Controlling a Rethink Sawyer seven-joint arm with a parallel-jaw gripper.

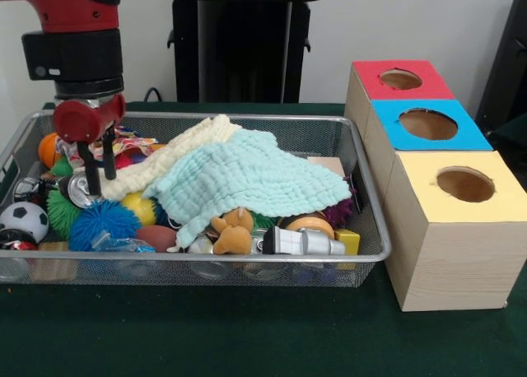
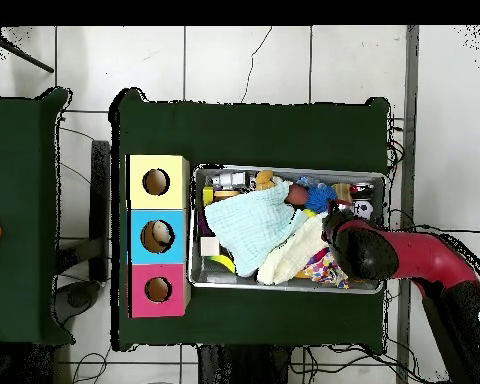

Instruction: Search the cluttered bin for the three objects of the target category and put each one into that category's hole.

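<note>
The silver wire-mesh bin [image 1: 206, 118] is full of clutter. A mint cloth [image 1: 247, 179] and a cream cloth [image 1: 177, 159] cover its middle. My gripper [image 1: 100, 183] hangs over the bin's left end, fingers open a little, tips down among the toys beside a silver can [image 1: 78, 192]. It holds nothing that I can see. Three boxes with round holes stand to the right: red [image 1: 370, 74], blue [image 1: 394, 134], yellow [image 1: 445, 253]. In the overhead view the arm's head [image 2: 362, 250] hides the gripper above the bin [image 2: 284, 168].
Around the gripper lie a blue spiky ball [image 1: 99, 221], a green spiky ball [image 1: 58, 211], a soccer ball [image 1: 23, 219], an orange ball [image 1: 47, 148] and a yellow ball [image 1: 140, 206]. A brown plush [image 1: 233, 231] and a silver-black flashlight [image 1: 305, 242] lie at the front.
</note>
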